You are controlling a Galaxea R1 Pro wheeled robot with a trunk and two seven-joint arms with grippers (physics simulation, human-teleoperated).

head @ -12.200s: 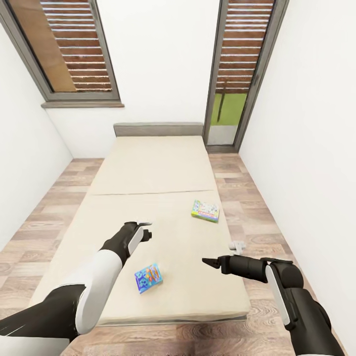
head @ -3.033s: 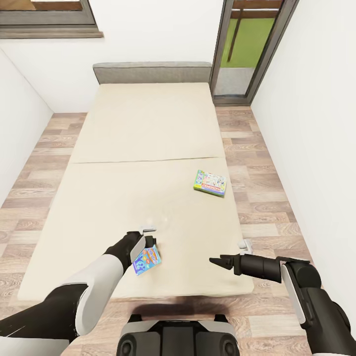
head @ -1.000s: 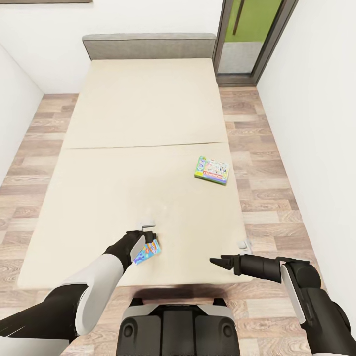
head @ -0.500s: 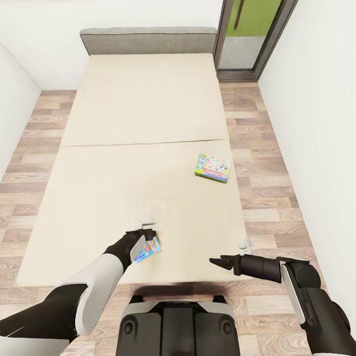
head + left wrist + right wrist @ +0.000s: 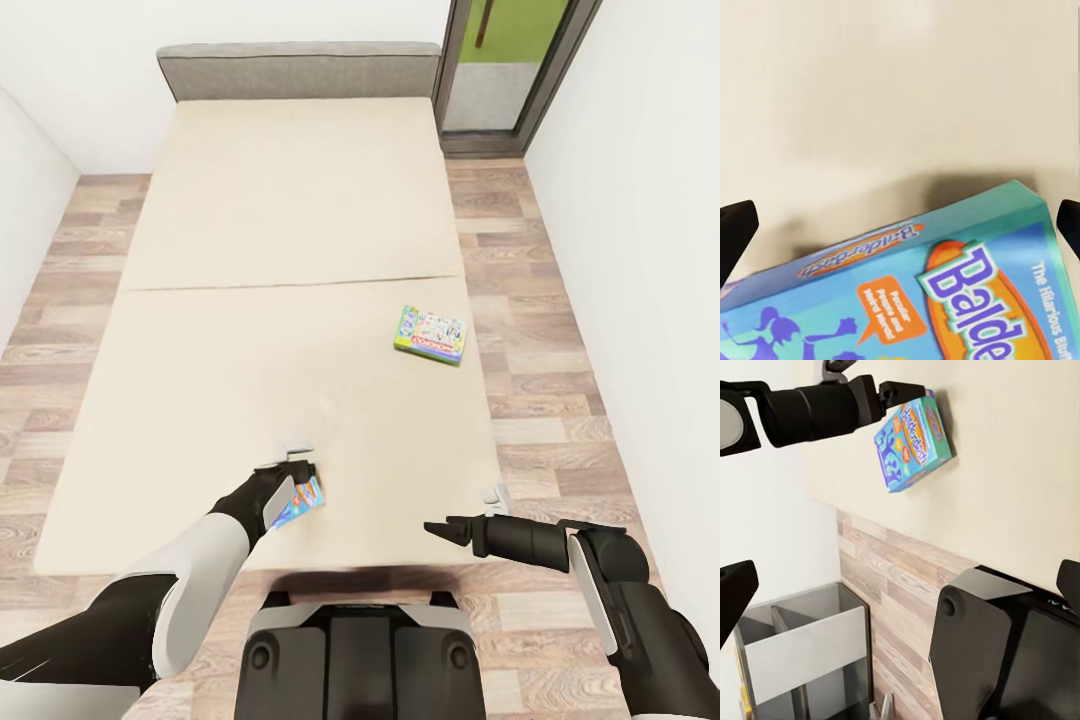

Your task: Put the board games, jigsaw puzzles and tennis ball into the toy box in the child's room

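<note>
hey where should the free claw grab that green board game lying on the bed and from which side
The green board game lies flat on the bed, near its right edge. Best guess: bring the right claw down from above and pinch across the short edges, since its faces lie flat. The left claw is busy with the blue board game.

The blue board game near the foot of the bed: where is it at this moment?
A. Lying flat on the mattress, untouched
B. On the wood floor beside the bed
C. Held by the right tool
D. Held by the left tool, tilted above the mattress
A: the left tool is open above the blue board game, which lies flat on the bed; the right tool is open and holds nothing.
</note>
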